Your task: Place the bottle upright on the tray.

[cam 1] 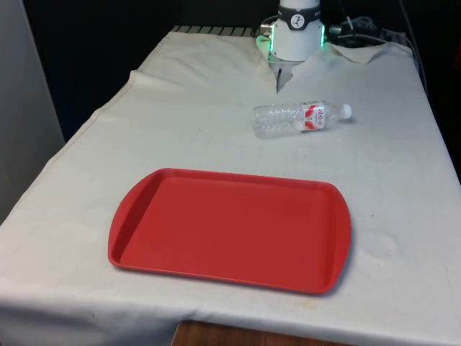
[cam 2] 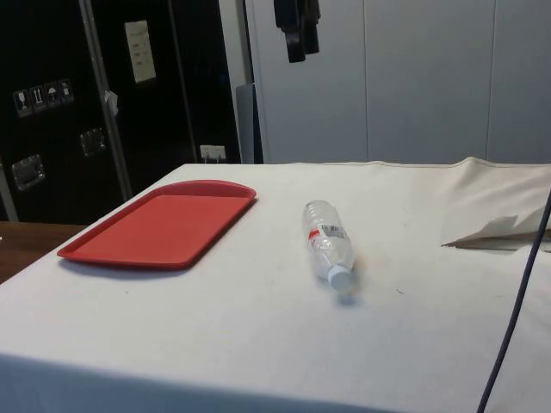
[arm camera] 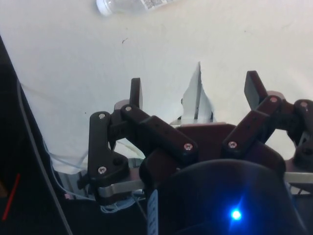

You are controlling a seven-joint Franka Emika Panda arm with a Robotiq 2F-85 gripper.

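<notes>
The bottle (cam 1: 301,118) lies on its side on the white-clothed surface (cam 1: 403,180), clear plastic with a red and white label around its middle and a white cap. In the front view its cap points toward the front view's right; in the side view the bottle (cam 2: 327,243) lies with its cap toward the camera. It rests on nothing but the cloth, and nothing touches it.

The red tray (cam 1: 230,229) sits flat on the surface nearer the front camera, well apart from the bottle, its shallow bed bare. In the side view the tray (cam 2: 164,224) lies off to one side of the bottle with open cloth between them.

The end effector (arm camera: 194,90) hangs high above the surface, its two black fingers (arm camera: 135,93) spread wide with nothing between them; the cloth shows in the gap. In the wrist view the bottle's capped end (arm camera: 132,6) shows far off from the fingers. In the side view the end effector (cam 2: 298,26) hangs dark above the surface, well clear of the bottle.

A fold of loose cloth (cam 2: 495,225) rumples at the robot's end.
</notes>
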